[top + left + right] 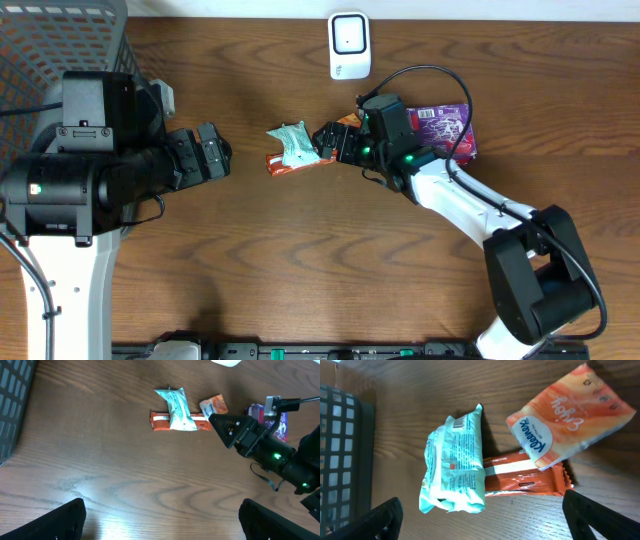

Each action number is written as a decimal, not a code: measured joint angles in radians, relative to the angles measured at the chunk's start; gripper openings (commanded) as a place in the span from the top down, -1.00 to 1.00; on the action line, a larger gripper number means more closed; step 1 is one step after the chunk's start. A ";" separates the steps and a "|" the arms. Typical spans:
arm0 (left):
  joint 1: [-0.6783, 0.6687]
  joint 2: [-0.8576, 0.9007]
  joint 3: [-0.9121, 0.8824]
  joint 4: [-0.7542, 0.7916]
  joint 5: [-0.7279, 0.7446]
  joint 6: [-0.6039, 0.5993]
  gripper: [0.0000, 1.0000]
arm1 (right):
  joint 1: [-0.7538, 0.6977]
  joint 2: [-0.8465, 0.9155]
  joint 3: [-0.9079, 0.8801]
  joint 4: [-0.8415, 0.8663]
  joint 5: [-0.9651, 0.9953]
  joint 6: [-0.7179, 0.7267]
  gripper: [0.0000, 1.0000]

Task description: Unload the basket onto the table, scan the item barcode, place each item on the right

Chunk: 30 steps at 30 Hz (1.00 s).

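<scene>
We list two arms.

- Left arm (60, 185): dark wrist stretched level toward the middle. Left tool (222, 152) has its jaws spread wide and holds nothing.
- Right arm (470, 197): white links reach from the near edge up toward the middle, elbow bent, green lamps lit at the wrist. Right tool (326, 140) has its jaws wide apart too, and is empty.

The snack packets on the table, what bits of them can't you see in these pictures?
- Orange bar: part is hidden under the teal packet in every view.
- Purple packet: overhead, the right arm and its cable cover part; print too small to read.
- Orange pouch: overhead, mostly hidden under the right gripper.
- Scanner: left wrist view, cut off by the top edge.
</scene>
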 measured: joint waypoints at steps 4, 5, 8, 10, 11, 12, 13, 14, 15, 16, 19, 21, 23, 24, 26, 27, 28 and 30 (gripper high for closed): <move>0.000 0.000 0.000 0.000 0.000 0.000 -0.95 | 0.001 0.042 0.000 0.024 -0.006 0.026 -0.74; 0.000 0.000 0.000 0.000 0.000 0.000 -0.96 | 0.001 0.059 0.000 0.035 -0.010 0.034 -0.72; 0.000 0.000 0.000 0.000 0.000 0.000 -0.96 | 0.003 0.099 0.000 0.069 -0.023 0.059 -0.69; 0.000 0.000 0.000 0.000 0.000 0.000 -0.96 | 0.004 0.115 0.000 0.086 -0.041 0.075 -0.66; 0.000 0.000 0.000 0.000 0.000 0.000 -0.96 | 0.005 0.118 0.000 0.094 -0.049 0.083 -0.65; 0.000 0.000 0.000 0.000 0.000 0.000 -0.96 | 0.005 0.119 0.000 0.101 -0.057 0.089 -0.64; 0.000 0.000 0.000 0.000 0.000 0.000 -0.95 | 0.005 0.119 0.000 0.113 -0.069 0.096 -0.64; 0.000 0.000 0.000 0.000 0.000 0.000 -0.96 | 0.005 0.118 0.000 0.121 -0.078 0.098 -0.64; 0.000 0.000 0.000 0.000 0.000 0.000 -0.96 | 0.006 0.119 0.000 0.127 -0.087 0.101 -0.65; 0.000 0.000 0.000 0.000 0.000 0.000 -0.96 | 0.005 0.119 0.000 0.127 -0.094 0.101 -0.67; 0.000 0.000 0.000 0.000 0.000 0.000 -0.95 | 0.005 0.118 0.000 0.124 -0.104 0.083 -0.67; 0.000 0.000 0.000 0.000 0.000 0.000 -0.95 | 0.000 0.117 0.005 0.093 -0.113 0.055 -0.66; 0.000 0.000 0.000 0.000 0.000 0.000 -0.96 | -0.009 0.111 0.014 0.046 -0.118 0.028 -0.61; 0.000 0.000 0.000 0.000 0.000 0.000 -0.96 | -0.017 0.105 0.023 0.017 -0.118 0.012 -0.55; 0.000 0.000 0.000 0.000 0.000 0.000 -0.95 | -0.042 0.084 0.052 -0.045 -0.114 -0.018 -0.48; 0.000 0.000 0.000 0.000 0.000 0.000 -0.96 | -0.056 0.071 0.075 -0.084 -0.111 -0.031 -0.46; 0.000 0.000 0.000 0.000 0.000 0.000 -0.96 | -0.066 0.059 0.095 -0.114 -0.104 -0.043 -0.44; 0.000 0.000 0.000 0.000 0.000 0.000 -0.96 | -0.089 0.027 0.150 -0.176 -0.087 -0.062 -0.37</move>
